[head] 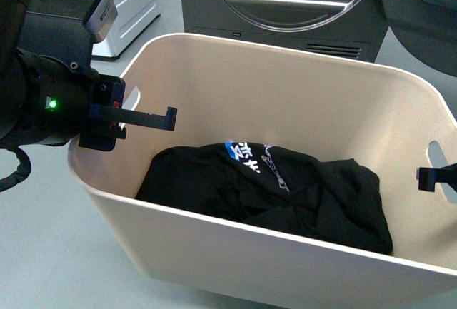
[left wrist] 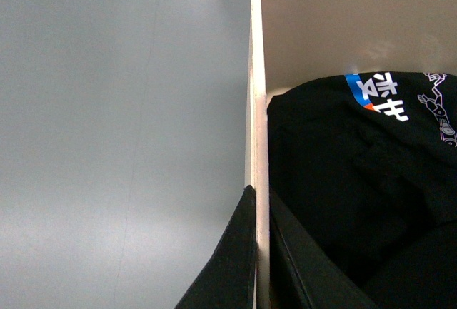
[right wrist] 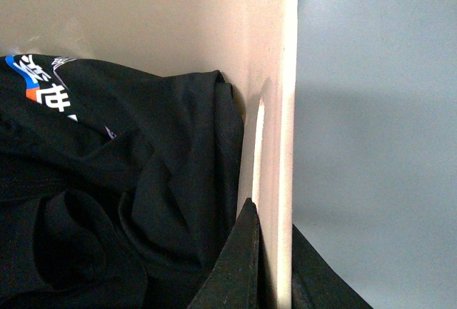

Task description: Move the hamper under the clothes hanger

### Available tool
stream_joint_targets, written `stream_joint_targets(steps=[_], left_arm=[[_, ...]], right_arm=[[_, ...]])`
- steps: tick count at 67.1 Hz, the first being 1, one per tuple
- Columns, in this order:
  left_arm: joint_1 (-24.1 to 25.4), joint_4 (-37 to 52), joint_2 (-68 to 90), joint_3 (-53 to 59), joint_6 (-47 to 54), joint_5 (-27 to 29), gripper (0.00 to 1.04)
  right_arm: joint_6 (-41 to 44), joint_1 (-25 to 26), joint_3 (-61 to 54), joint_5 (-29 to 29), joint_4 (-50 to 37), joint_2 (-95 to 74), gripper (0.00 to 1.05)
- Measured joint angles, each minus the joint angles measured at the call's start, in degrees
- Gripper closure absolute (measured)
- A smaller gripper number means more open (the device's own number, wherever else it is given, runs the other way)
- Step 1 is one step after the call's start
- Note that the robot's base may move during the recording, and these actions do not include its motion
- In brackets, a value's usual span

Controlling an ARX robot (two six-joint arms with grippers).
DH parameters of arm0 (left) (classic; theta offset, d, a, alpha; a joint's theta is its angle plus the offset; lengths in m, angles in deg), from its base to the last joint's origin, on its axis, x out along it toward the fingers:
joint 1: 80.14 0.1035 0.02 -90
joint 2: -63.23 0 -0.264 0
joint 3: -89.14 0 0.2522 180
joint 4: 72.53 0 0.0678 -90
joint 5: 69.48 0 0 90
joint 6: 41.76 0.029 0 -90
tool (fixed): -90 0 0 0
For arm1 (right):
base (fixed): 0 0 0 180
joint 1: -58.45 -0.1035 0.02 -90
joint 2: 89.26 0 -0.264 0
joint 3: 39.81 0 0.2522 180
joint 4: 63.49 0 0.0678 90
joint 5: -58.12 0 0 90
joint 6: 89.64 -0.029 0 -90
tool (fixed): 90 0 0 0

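Front view: left claw (left wrist: 261, 252) and right claw (right wrist: 275, 266) each pinch an end wall of the beige rectangular plastic hamper (head: 285, 102); grasp done, carrying left.

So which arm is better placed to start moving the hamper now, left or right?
Neither alone. The left gripper clamps the left short wall of the hamper, and the right gripper clamps the opposite wall, each with one finger inside and one outside. They look evenly placed, so a two-arm move seems likely.
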Motion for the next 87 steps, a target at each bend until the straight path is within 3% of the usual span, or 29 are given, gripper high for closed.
stream_joint_targets(steps=[87], left_arm=[[-0.26,0.22,-0.33,0.48,0.0,0.42,1.01]], right_arm=[[-0.5,-1.07,-0.87,-0.66,-0.5,1.57,1.02]])
